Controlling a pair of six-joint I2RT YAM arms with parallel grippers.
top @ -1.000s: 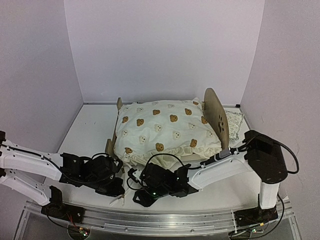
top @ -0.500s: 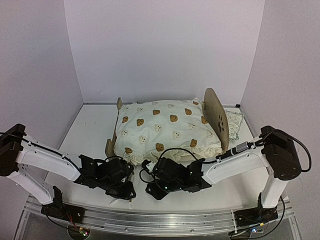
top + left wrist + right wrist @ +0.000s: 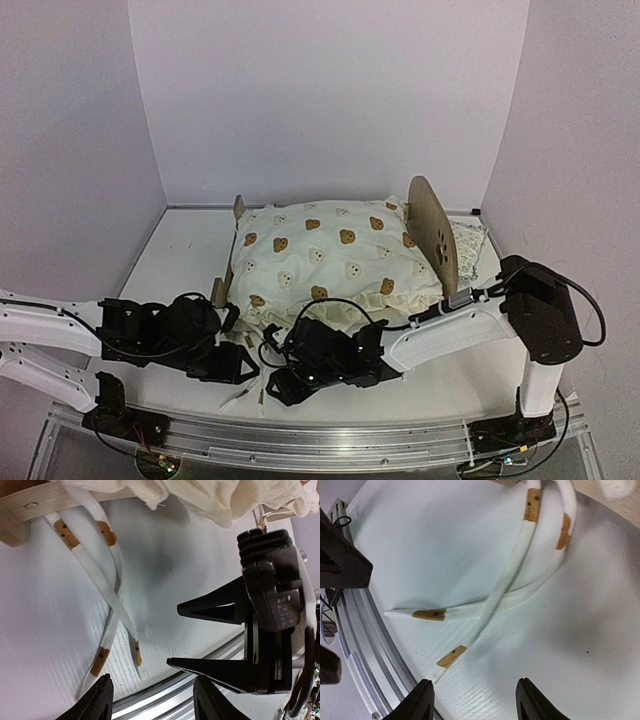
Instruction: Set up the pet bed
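I have both claws spread apart and empty just short of the light plywood pet bed (image 3: 431,228).
It stands beyond my left claw (image 3: 155,700) and right claw (image 3: 475,700), with its tall rounded paw-cutout headboard to the right and its low footboard to the left, under a puffy cream bear-print quilt (image 3: 330,255). Two white fabric ties (image 3: 505,587) with tan patches lie crossed ahead of the fingertips.

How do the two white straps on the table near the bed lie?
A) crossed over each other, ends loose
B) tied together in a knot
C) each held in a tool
A: in the left wrist view the two white straps cross once and lie flat on the table, with their ends free.
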